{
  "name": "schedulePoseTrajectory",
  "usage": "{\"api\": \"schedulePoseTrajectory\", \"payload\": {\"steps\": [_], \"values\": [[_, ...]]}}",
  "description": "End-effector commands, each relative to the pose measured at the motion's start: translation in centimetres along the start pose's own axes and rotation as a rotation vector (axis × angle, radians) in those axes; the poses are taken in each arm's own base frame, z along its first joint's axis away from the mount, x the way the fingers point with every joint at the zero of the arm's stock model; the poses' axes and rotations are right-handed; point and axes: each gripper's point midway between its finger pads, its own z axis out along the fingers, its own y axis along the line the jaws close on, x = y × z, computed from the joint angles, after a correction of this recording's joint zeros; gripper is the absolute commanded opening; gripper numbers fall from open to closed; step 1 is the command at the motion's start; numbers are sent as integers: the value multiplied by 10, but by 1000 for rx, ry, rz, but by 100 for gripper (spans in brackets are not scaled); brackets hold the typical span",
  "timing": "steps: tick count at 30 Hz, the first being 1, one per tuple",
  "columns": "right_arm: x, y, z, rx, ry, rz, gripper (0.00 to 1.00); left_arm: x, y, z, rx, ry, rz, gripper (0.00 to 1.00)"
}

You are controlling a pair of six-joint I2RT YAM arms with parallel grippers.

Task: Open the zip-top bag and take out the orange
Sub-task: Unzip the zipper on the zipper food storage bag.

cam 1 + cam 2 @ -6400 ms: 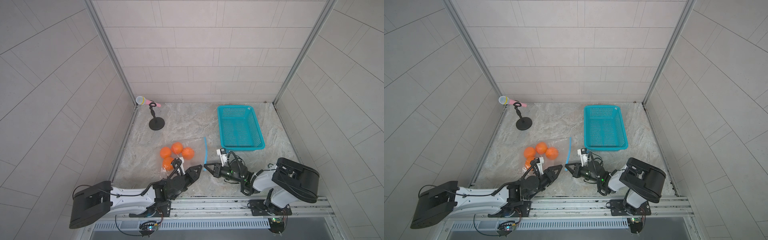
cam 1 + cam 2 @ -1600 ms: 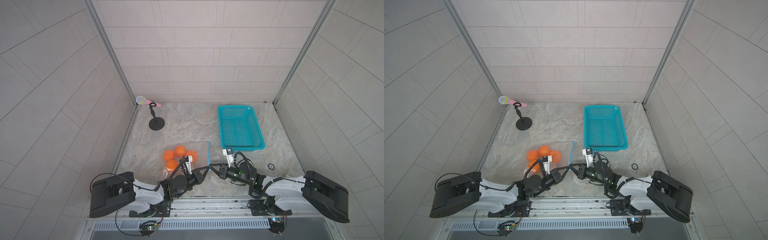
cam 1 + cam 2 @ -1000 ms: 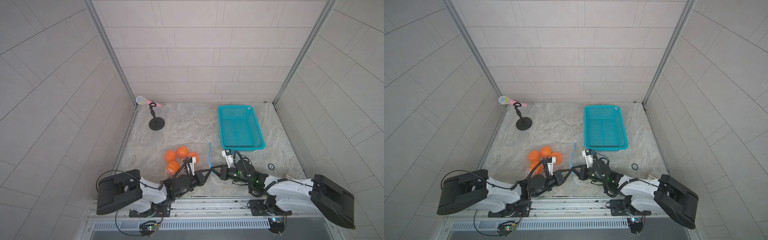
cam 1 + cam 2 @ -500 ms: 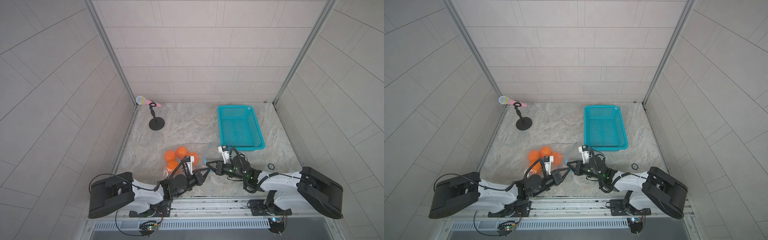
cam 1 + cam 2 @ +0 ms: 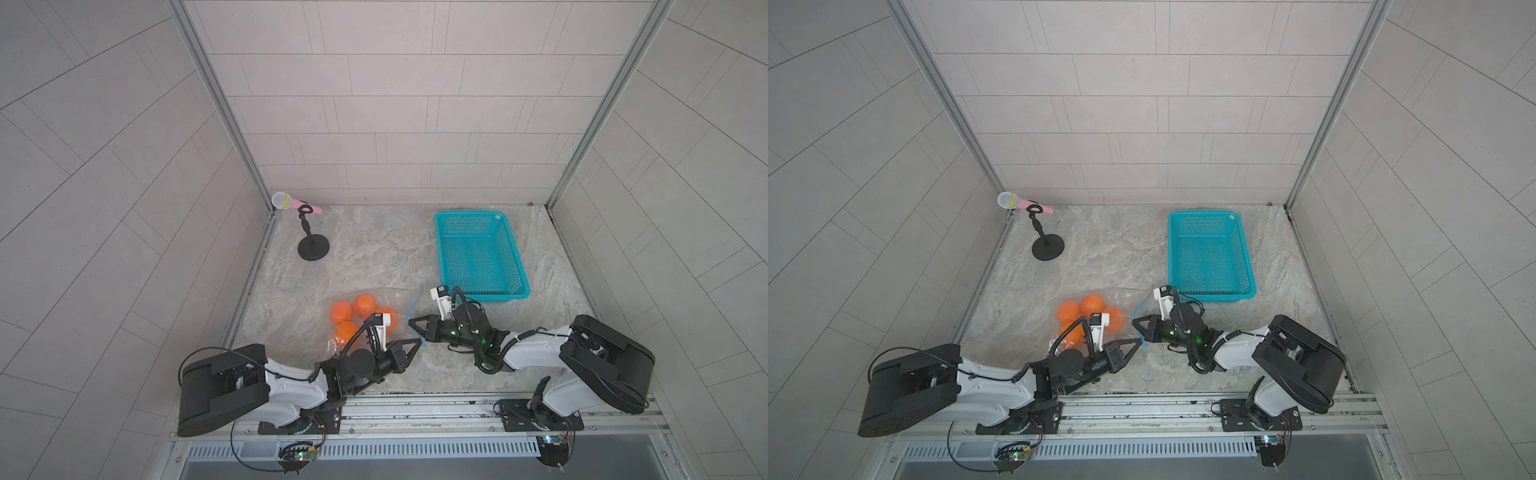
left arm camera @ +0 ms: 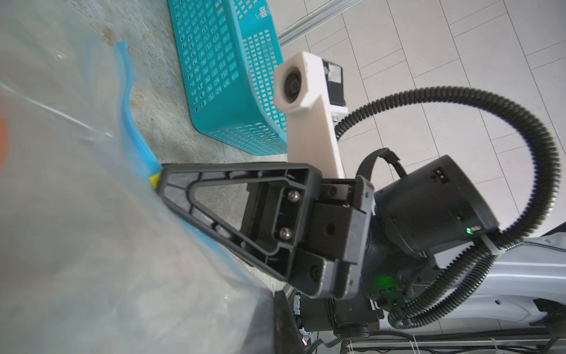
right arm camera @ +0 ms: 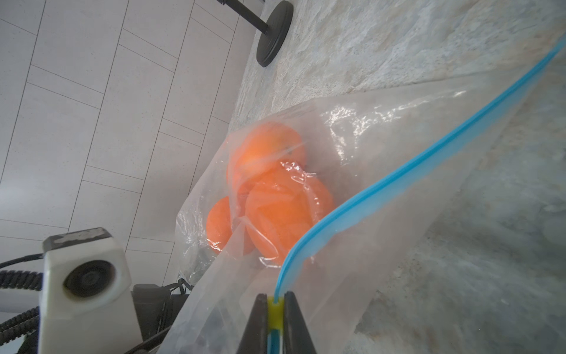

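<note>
The zip-top bag (image 5: 400,300) (image 5: 1126,300) lies at the front middle of the stone floor, with several oranges (image 5: 365,304) (image 7: 284,214) inside it. Its light-blue zip strip (image 5: 412,305) (image 7: 428,147) bows along the bag's right edge. My right gripper (image 5: 410,322) (image 7: 274,309) is shut on the strip's yellow tab. My left gripper (image 5: 417,341) (image 5: 1139,340) reaches in from the front, shut on the bag's near corner by the strip's end. In the left wrist view, plastic (image 6: 92,245) covers my jaws and only one dark finger (image 6: 286,325) shows.
A teal basket (image 5: 494,296) (image 6: 226,76) stands just behind the right arm. A pink toy microphone on a black stand (image 5: 313,251) is at the back left. Tiled walls close in three sides, and a metal rail (image 5: 415,409) runs along the front.
Over the last second my right gripper has moved left and a little back with the yellow tab, and the zip strip has bowed further. The left gripper has barely moved.
</note>
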Motion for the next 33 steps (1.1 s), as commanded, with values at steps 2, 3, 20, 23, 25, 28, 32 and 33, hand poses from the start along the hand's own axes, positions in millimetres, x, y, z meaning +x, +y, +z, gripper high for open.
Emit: {"api": "schedulePoseTrajectory", "payload": {"steps": [2,3,20,23,25,28,32,33], "values": [[-17,-17,7,68,-59,8,1,8,-49,-10,199,71,-25,0],[-17,-20,9,86,-54,1,1,7,-50,-13,207,68,-27,0],[-45,-56,22,333,-19,-92,2,-18,-46,-49,135,76,21,0],[-54,-52,29,335,-31,-104,3,-18,-45,-52,138,78,20,0],[-54,-54,33,335,-27,-100,3,-17,-44,-53,144,80,13,0],[-56,-55,40,334,-25,-97,3,-15,-46,-53,169,91,1,0],[-60,-68,49,376,-11,-98,3,-15,-52,-56,203,101,-12,0],[-62,-70,50,387,-16,-102,2,-16,-54,-57,207,98,-12,0]]}}
